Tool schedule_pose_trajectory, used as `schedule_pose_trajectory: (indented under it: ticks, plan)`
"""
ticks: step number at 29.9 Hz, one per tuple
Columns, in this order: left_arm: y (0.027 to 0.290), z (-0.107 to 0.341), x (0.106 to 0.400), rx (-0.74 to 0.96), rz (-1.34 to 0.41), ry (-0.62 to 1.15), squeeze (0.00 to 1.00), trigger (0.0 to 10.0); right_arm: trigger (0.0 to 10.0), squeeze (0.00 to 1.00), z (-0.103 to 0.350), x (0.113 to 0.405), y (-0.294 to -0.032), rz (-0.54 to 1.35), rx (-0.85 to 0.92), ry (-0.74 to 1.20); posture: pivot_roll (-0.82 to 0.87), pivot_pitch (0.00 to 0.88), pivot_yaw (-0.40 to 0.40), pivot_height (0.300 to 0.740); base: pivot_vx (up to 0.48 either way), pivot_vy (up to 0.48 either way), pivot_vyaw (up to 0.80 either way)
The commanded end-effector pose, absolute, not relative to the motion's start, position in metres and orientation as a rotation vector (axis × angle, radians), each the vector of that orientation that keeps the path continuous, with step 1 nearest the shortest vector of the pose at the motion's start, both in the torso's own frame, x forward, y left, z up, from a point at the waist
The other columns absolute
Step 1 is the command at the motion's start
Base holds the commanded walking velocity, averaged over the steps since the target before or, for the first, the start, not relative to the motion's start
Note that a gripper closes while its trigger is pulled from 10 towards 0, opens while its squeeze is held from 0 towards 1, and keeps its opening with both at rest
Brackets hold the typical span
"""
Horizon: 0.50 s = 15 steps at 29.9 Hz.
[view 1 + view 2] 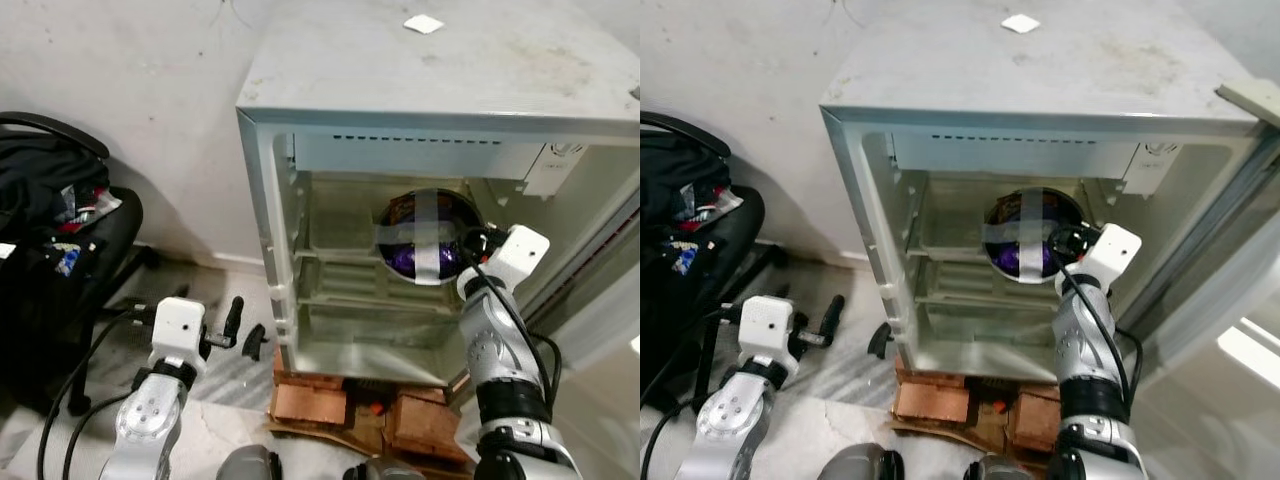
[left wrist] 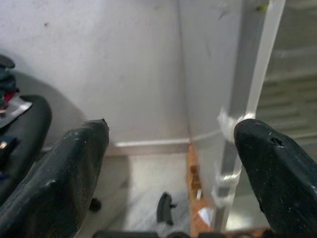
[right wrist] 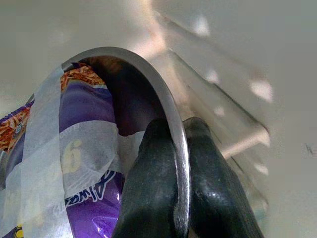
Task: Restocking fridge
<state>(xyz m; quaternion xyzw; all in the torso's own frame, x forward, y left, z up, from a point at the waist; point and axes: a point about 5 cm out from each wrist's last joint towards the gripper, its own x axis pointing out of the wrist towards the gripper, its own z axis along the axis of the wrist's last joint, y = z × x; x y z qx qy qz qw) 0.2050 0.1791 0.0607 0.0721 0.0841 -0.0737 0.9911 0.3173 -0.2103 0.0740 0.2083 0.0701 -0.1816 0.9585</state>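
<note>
Right gripper [image 1: 478, 243] is pinching the bowl [image 1: 428, 236] by its rim at centre frame, tilting it into the fridge [image 1: 300, 160] for shelving; left gripper [image 1: 243, 327] is hanging spread, empty, lower left.

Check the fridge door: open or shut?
Open. The fridge interior and its shelves are exposed, and the right gripper reaches inside, pinching the rim of a taped bowl.

— What sort of place is this?
— A plain room in a home: a small open fridge [image 1: 400, 200] propped on bricks [image 1: 310, 400], marble floor [image 1: 215, 375], a scuffed white wall [image 1: 130, 90], and a cluttered black chair [image 1: 60, 240] at left.
</note>
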Motion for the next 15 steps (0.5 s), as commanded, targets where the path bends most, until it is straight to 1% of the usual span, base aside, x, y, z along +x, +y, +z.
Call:
schedule_pose_trajectory:
  ticks: [1,5,9,12,15]
  plan:
    - [0.184,0.065,0.203,0.153,-0.149,0.177,0.0,10.0,10.0,0.0,0.079,0.321,-0.217,-0.43,0.453,0.114,0.08,0.131,0.028,0.74,0.0,0.0,0.0]
    - [0.179,0.066,0.197,0.16,-0.17,0.189,0.0,10.0,10.0,0.0,0.083,0.332,-0.218,-0.462,0.5,0.111,0.09,0.166,0.017,0.74,0.0,0.0,0.0]
    - [0.18,0.07,0.192,0.15,-0.146,0.191,0.0,10.0,10.0,0.0,0.083,0.339,-0.22,-0.479,0.518,0.124,0.11,0.18,0.007,0.74,0.0,0.0,0.0]
    - [0.179,0.072,0.186,0.145,-0.141,0.2,0.0,10.0,10.0,0.0,0.083,0.345,-0.223,-0.518,0.568,0.14,0.13,0.196,-0.001,0.74,0.0,0.0,0.0]
    - [0.178,0.074,0.183,0.144,-0.145,0.204,0.0,10.0,10.0,0.0,0.086,0.35,-0.221,-0.525,0.6,0.143,0.14,0.206,-0.007,0.74,0.0,0.0,0.0]
